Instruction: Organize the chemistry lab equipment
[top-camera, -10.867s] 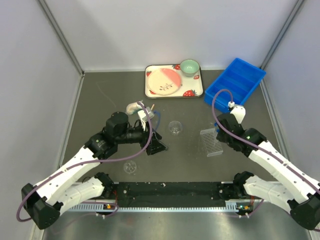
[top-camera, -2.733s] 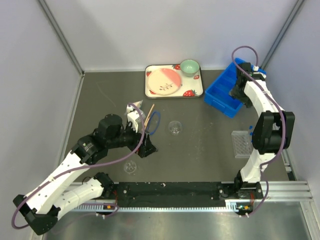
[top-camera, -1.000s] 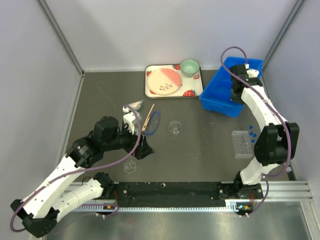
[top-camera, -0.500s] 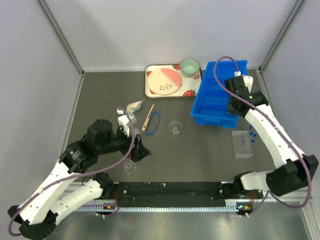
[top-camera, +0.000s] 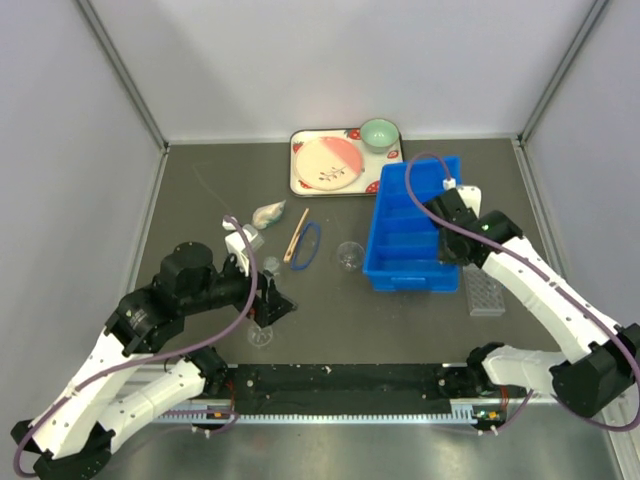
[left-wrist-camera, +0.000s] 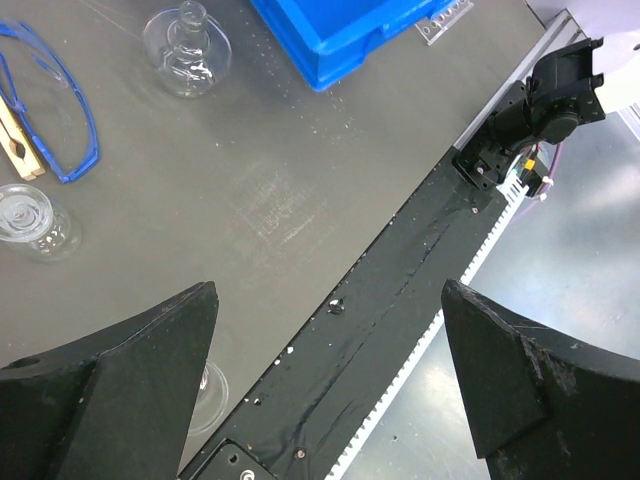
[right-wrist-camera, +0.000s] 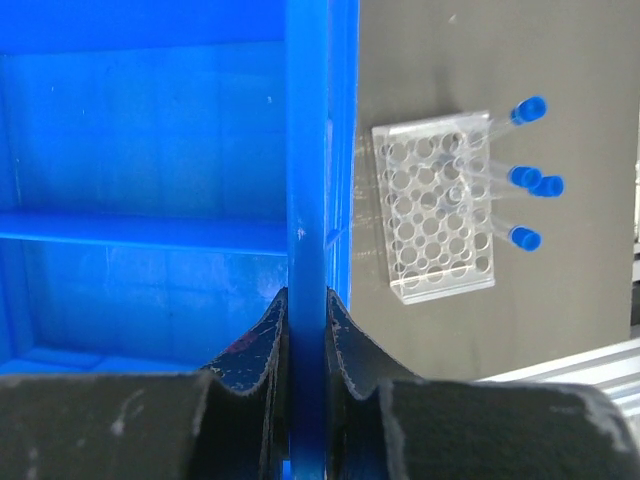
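1. Right gripper (right-wrist-camera: 307, 312): jaws shut hard on the long side wall of the blue bin (right-wrist-camera: 305, 150); one finger sits inside the bin, the other outside.
2. Tube rack (right-wrist-camera: 437, 208): flat on the table outside the bin, ahead of the outer finger and apart from the gripped wall; four blue-capped tubes (right-wrist-camera: 520, 178) lie across it, their caps past the edge farthest from these jaws.
3. Left gripper (left-wrist-camera: 326, 290): jaws spread wide; nothing between them; held above the table.
4. Ahead of the left jaws: a small flask (left-wrist-camera: 187, 45) near the bin's corner; the blue ring (left-wrist-camera: 64, 178) and wooden stick (left-wrist-camera: 8, 122) ahead and to the left; a beaker (left-wrist-camera: 28, 215) upright beyond the left finger.
5. Glass dish (left-wrist-camera: 207, 395): beside the left finger, partly hidden by it.
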